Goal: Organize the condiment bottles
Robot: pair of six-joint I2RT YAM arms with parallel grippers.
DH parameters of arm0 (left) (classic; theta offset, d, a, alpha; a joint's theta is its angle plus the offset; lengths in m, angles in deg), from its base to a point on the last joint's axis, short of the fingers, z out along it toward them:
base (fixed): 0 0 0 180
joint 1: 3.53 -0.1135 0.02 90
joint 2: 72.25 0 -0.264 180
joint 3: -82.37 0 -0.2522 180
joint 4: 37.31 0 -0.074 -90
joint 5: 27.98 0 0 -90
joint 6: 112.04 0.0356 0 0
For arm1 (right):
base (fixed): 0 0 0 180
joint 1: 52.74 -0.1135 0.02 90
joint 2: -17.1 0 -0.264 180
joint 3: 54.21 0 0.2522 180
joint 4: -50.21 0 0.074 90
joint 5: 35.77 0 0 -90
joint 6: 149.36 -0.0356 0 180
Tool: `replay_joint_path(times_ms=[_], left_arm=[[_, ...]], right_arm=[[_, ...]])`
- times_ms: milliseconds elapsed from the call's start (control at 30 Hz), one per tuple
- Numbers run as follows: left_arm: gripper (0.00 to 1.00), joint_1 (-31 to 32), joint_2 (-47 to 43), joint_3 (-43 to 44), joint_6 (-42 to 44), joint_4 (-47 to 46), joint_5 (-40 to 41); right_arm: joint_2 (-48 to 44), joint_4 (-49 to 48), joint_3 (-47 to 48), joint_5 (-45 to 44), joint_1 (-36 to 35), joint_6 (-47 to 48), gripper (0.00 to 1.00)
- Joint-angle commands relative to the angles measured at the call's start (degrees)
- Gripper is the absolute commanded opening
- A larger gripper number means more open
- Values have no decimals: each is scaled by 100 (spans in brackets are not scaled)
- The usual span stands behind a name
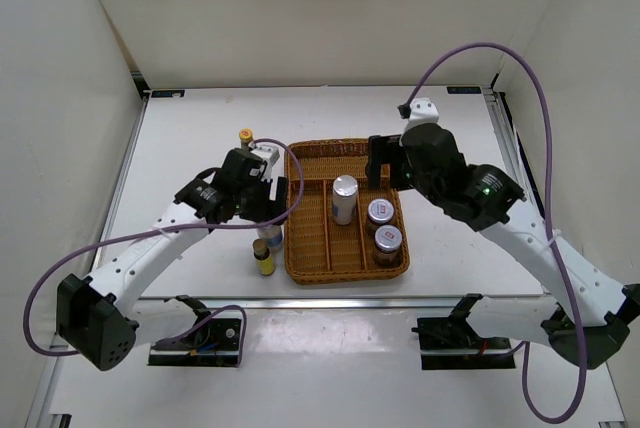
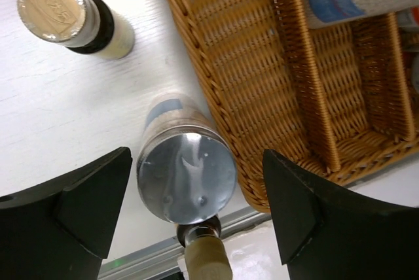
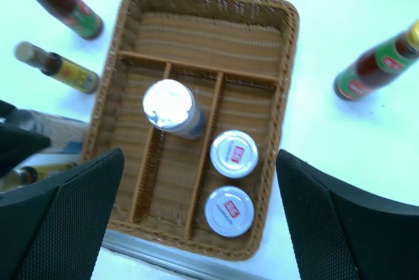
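Note:
The wicker tray (image 1: 310, 258) holds a tall silver-lidded jar (image 1: 344, 198) in its middle slot and two white-lidded jars (image 1: 380, 211) (image 1: 387, 238) in its right slot. My left gripper (image 1: 262, 203) is open just left of the tray, its jaws either side of a fourth silver-lidded jar (image 2: 186, 169) that stands on the table. Two tiny brown bottles (image 2: 62, 15) (image 2: 206, 257) stand near it. My right gripper (image 1: 383, 163) hangs open and empty above the tray (image 3: 196, 5). The right wrist view shows two sauce bottles (image 3: 62, 2) (image 3: 380, 64) on the table either side of the tray.
The table's front metal edge (image 2: 131, 260) runs just below the jar and the tray's near rim. White walls enclose the table at the back and sides. A purple cable (image 1: 295, 183) loops from my left wrist over the tray's left rim.

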Motion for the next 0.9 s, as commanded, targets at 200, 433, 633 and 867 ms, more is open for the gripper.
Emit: replay_joint_path(times_ms=[200, 433, 633, 867], left_arm=[[78, 89, 131, 43, -34, -20, 346], [49, 150, -17, 489, -34, 165, 521], [33, 203, -19, 1665, 88, 832, 855], [30, 370, 34, 2924, -51, 1219, 707]], right_arm=[[-293, 488, -227, -478, 13, 40, 100], [-732, 883, -288, -750, 65, 40, 100], [-1128, 1120, -341, -952, 66, 40, 100], [-1356, 1349, -218, -1111, 66, 92, 100]])
